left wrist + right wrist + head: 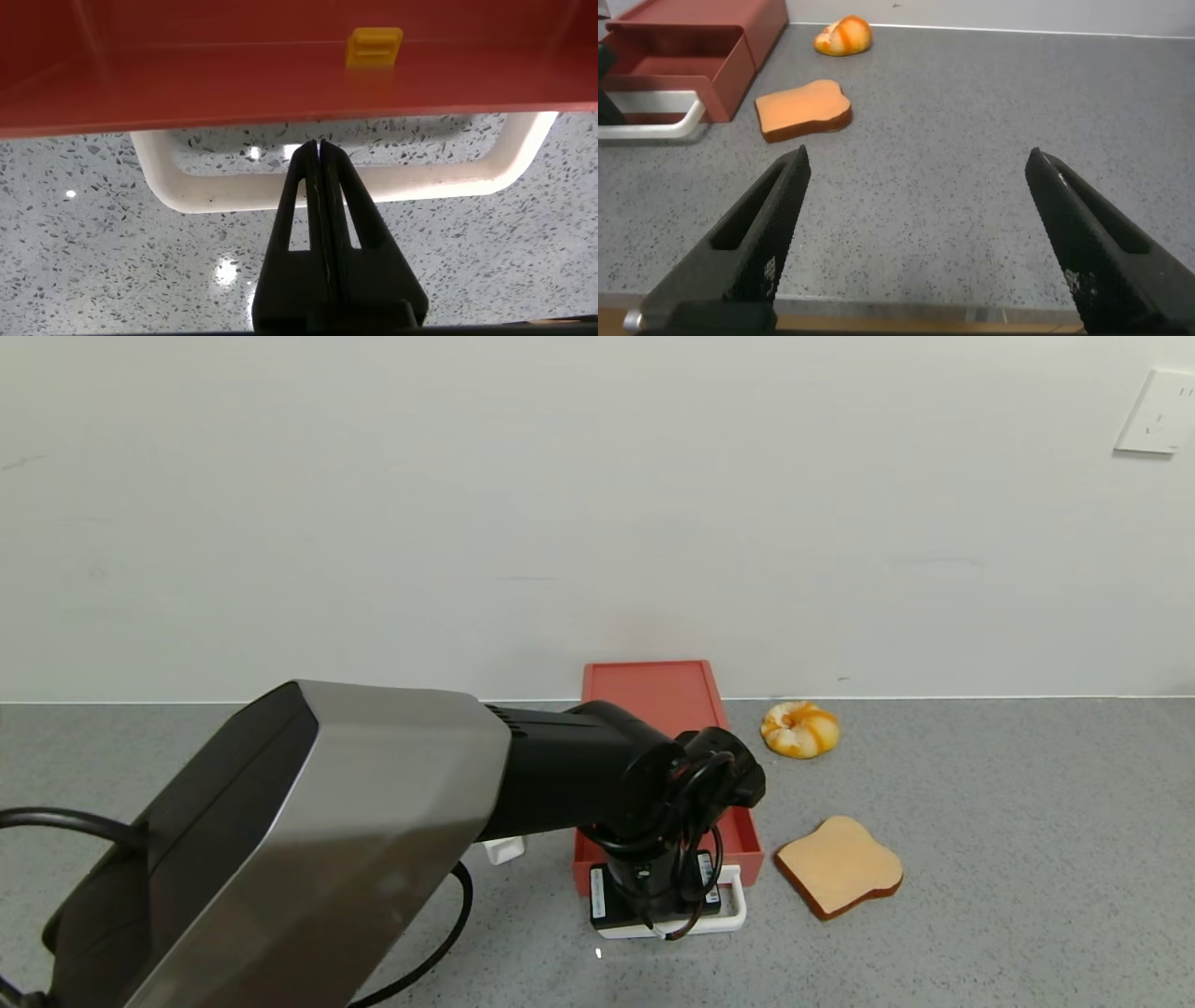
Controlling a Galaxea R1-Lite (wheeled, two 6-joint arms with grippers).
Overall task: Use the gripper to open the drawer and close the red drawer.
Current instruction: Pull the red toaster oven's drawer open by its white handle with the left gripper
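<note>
My left gripper (320, 154), fingers pressed together, sits inside the one red drawer's (665, 709) white handle (327, 187). Beside the drawer: one toast slice (838, 865), one pastry (799, 728). My right gripper (920, 201) is spread.

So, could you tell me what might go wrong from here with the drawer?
The left gripper is shut with its tips inside the white handle, gripping nothing, so it may slip out as it moves. The red drawer looks light and could slide on the counter, or nudge the toast slice lying close beside it.

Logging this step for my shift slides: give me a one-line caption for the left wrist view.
Left end effector, fingers closed, tip inside the white loop handle of the red drawer, tray pulled out.
</note>
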